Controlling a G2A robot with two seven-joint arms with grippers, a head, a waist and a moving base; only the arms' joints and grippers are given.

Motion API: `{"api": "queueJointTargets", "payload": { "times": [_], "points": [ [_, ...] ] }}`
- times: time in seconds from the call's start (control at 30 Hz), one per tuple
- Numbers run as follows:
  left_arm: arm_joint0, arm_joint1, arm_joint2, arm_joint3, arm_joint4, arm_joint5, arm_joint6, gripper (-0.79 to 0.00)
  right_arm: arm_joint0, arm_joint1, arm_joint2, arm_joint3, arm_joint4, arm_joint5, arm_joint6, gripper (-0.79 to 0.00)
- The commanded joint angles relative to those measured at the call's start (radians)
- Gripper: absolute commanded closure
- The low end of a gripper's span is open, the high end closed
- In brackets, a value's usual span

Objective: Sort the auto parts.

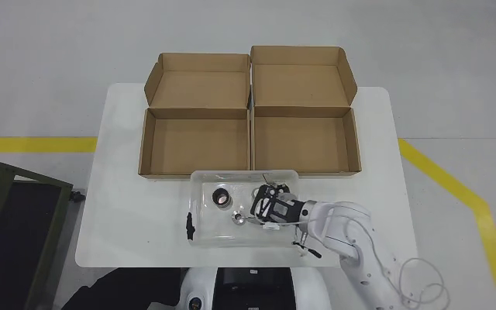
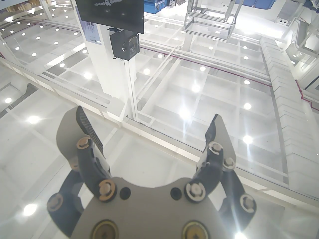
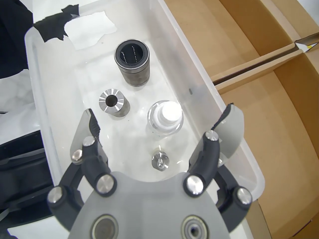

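Hovering over the bin, the right gripper stands open, apparently lined up for the white-capped part below; bearing and bushing sit beside it. Left gripper, open too, points ceilingward.

A white table is set on a grey floor marked with yellow lines; a dark green frame is seen to its left. Overhead, a gridded white ceiling is lit by round lamps.

R arm over table front-right corner, wrist toward front edge's middle. R gripper pts down, fingers wide apart. L gripper pts up, fingers apart too.
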Motion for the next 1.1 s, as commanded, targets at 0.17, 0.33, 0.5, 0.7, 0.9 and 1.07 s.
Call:
{"api": "queueJointTargets", "payload": {
  "times": [0.17,0.33,0.5,0.7,0.9,1.07],
  "points": [
    [0.000,0.000,0.000,0.000,0.000,0.000,0.000,-0.785,0.020,0.005,-0.005,0.037,0.016,0.009,-0.008,-0.566],
    [0.000,0.000,0.000,0.000,0.000,0.000,0.000,-0.785,0.041,0.007,-0.015,0.073,0.025,0.020,-0.018,-0.443],
    [0.000,0.000,0.000,0.000,0.000,0.000,0.000,-0.785,0.051,0.010,-0.023,0.087,0.029,0.025,-0.023,-0.326],
    [0.000,0.000,0.000,0.000,0.000,0.000,0.000,-0.785,0.047,0.017,-0.023,0.065,0.035,0.015,-0.022,0.000],
    [0.000,0.000,0.000,0.000,0.000,0.000,0.000,-0.785,0.023,0.027,-0.014,-0.008,0.056,-0.008,-0.024,0.000],
    [0.000,0.000,0.000,0.000,0.000,0.000,0.000,-0.785,0.005,0.034,-0.010,-0.086,0.081,-0.020,-0.041,0.000]
  ]
}}
